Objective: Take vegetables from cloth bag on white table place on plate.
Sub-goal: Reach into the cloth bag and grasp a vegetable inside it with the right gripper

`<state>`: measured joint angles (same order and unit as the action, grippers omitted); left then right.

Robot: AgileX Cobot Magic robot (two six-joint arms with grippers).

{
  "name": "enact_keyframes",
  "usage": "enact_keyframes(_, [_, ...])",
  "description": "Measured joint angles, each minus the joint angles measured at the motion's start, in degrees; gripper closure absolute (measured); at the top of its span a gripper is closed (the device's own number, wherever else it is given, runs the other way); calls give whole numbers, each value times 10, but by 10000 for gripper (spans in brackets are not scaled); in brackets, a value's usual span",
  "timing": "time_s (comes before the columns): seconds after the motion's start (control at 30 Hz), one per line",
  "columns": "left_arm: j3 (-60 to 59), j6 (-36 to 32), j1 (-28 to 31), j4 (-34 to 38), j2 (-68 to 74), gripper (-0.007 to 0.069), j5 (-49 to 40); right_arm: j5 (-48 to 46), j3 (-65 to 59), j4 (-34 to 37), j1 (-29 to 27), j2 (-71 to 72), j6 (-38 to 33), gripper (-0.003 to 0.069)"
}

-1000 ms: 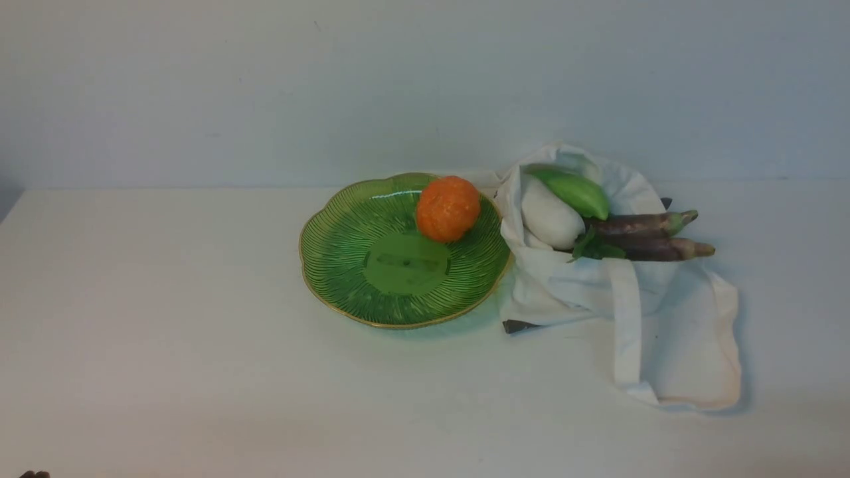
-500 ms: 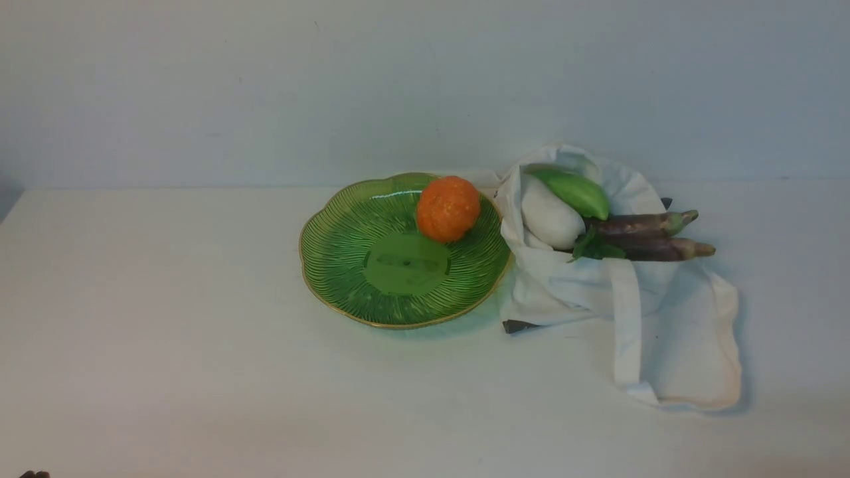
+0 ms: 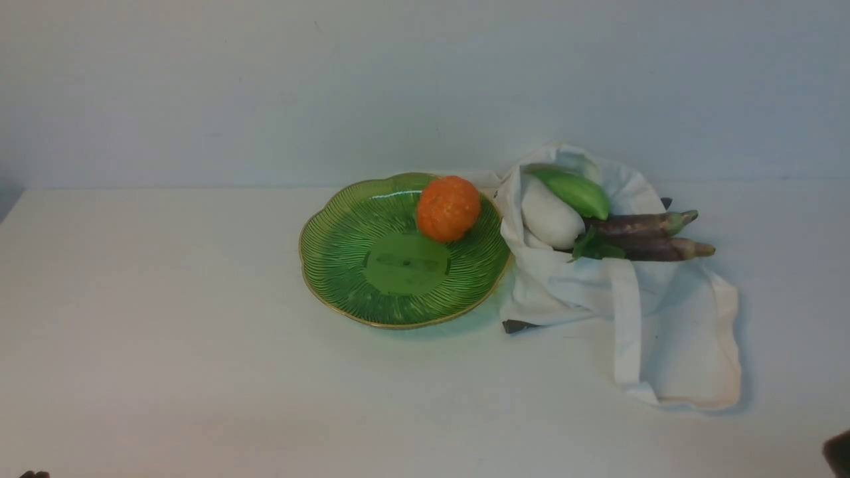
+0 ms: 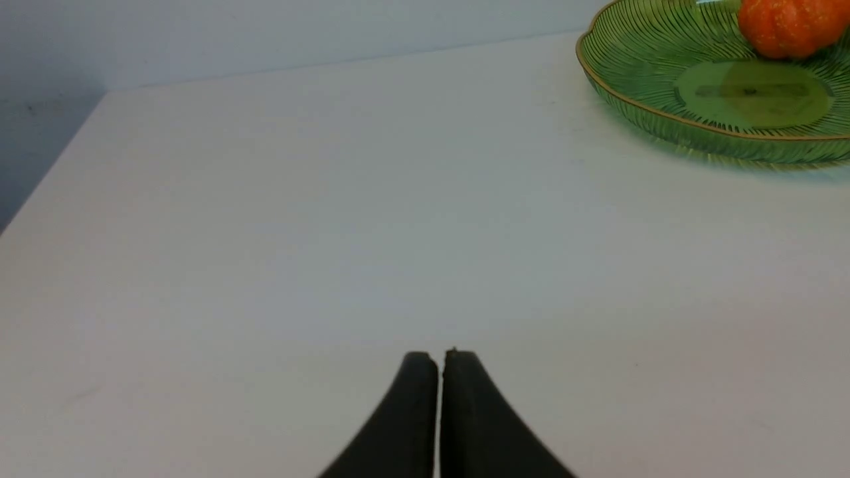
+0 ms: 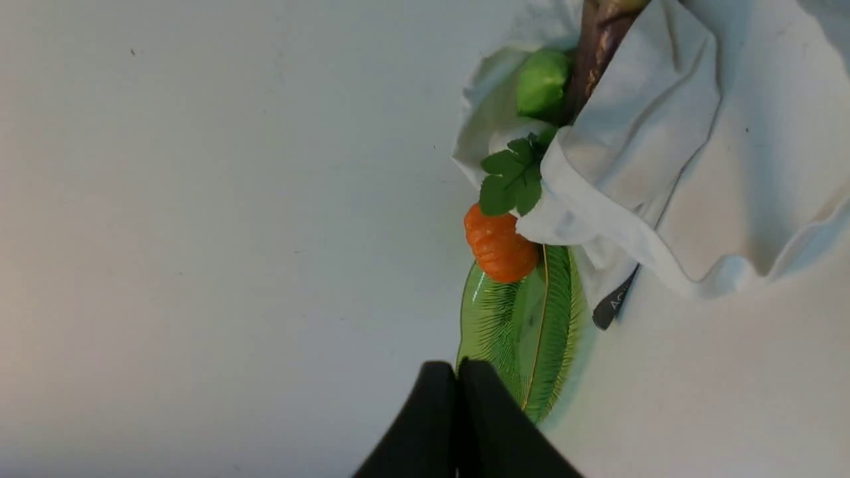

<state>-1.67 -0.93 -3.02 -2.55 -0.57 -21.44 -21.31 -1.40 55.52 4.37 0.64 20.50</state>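
Left gripper [image 4: 439, 357]: fingers pressed together, empty, parked over the white table [image 3: 166, 318]. Ribbed green plate [image 3: 345, 265]: a small orange pumpkin [image 3: 448, 208] sits at its 1 o'clock. Cloth bag [image 3: 671, 345], at the plate's 3 o'clock, lies slumped open. This exposes the radish [image 3: 550, 216], green vegetable [image 3: 576, 191] and two eggplants [image 3: 637, 226] for pickup. The eggplant bodies are part-hidden by leaves and fabric. Right gripper [image 5: 457, 366]: closed, empty.

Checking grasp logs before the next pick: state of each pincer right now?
Left pincer: closed, holding nothing.
Right pincer: closed, holding nothing.
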Motion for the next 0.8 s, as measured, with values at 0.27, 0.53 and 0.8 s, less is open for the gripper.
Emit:
enact_keyframes(0.27, [0,0,0,0,0,629,0,-52,126,37,19,0,-320,673])
enact_keyframes(0.53, [0,0,0,0,0,629,0,-124,335,-100,20,-121,-485,672])
enact_keyframes(0.8, [0,0,0,0,0,629,0,-191,387,-245,20,-410,-416,663])
